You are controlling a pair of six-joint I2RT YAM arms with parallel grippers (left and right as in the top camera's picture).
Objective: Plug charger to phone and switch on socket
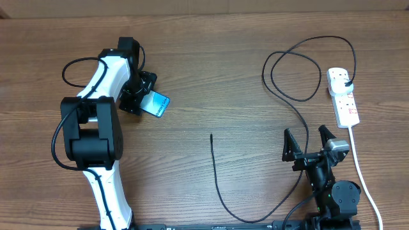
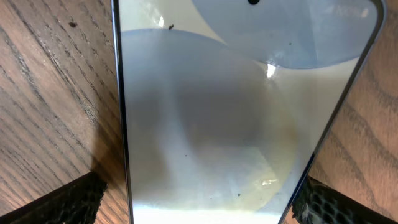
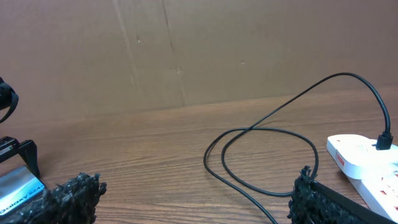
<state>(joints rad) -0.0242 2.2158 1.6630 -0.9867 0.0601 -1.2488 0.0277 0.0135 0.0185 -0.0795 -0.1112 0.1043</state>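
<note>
The phone (image 1: 158, 105) lies on the wooden table, its pale screen filling the left wrist view (image 2: 236, 124). My left gripper (image 1: 140, 97) is open; its fingers (image 2: 199, 202) straddle the phone's near end, with a gap on the left side. The charger (image 1: 220, 191), a thin black cable, has its free tip (image 1: 211, 136) on the table mid-front. It loops back to a black plug (image 1: 346, 80) seated in the socket (image 1: 343, 99), a white power strip at the right. My right gripper (image 1: 310, 142) is open and empty above the cable (image 3: 267, 130).
The power strip's white cord (image 1: 361, 172) runs toward the front right edge, beside the right arm's base. A brown cardboard wall (image 3: 186, 50) stands behind the table. The phone (image 3: 15, 190) and the strip (image 3: 367, 162) show at the edges of the right wrist view.
</note>
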